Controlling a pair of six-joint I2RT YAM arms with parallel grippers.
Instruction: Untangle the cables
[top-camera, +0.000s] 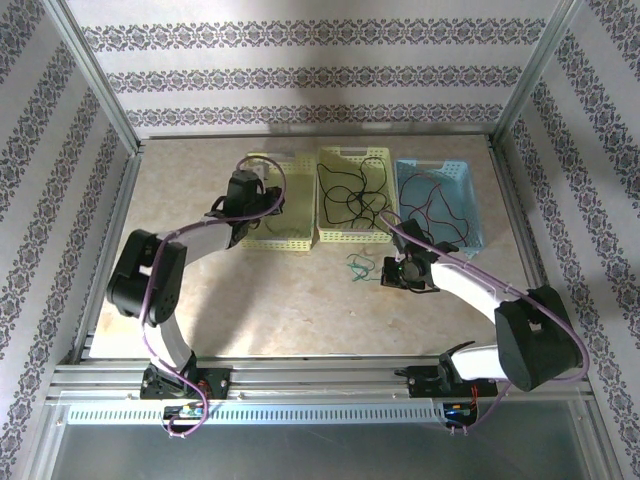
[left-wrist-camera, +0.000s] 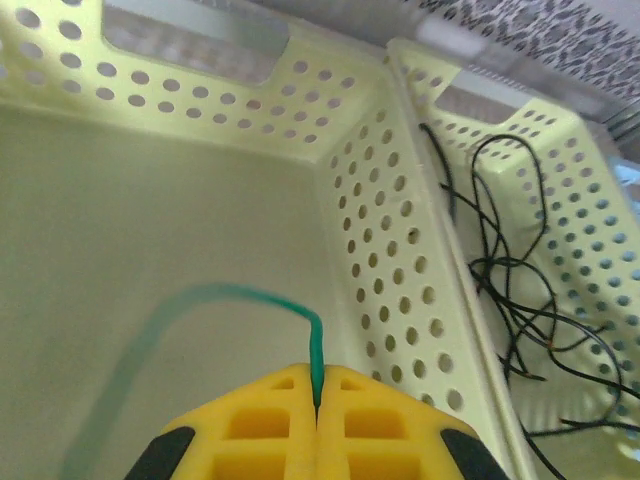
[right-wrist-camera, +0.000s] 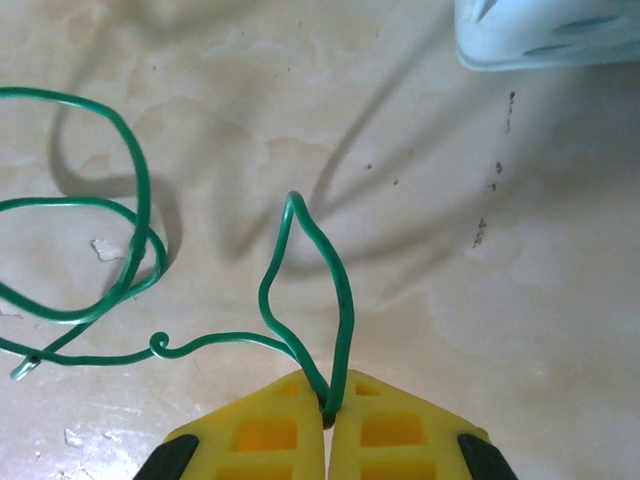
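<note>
My left gripper (left-wrist-camera: 317, 405) is shut on one end of a green cable (left-wrist-camera: 250, 295), which curves away left over the floor of the left yellow basket (left-wrist-camera: 380, 190). From above, this gripper (top-camera: 268, 210) hangs inside that basket (top-camera: 262, 240). My right gripper (right-wrist-camera: 328, 415) is shut on a folded loop of another green cable (right-wrist-camera: 140, 250), whose coils lie on the table to its left. In the top view it (top-camera: 384, 272) sits beside that green cable (top-camera: 356, 266). Black cables (top-camera: 350, 200) lie in the middle basket, and dark and red cables (top-camera: 435, 205) in the blue one.
Three baskets stand side by side at the back: the left yellow one, the middle yellow one (top-camera: 325, 236) and the blue one (top-camera: 476, 238). The blue basket's corner (right-wrist-camera: 540, 30) is just beyond my right gripper. The tabletop (top-camera: 280, 300) is beige, framed by aluminium posts.
</note>
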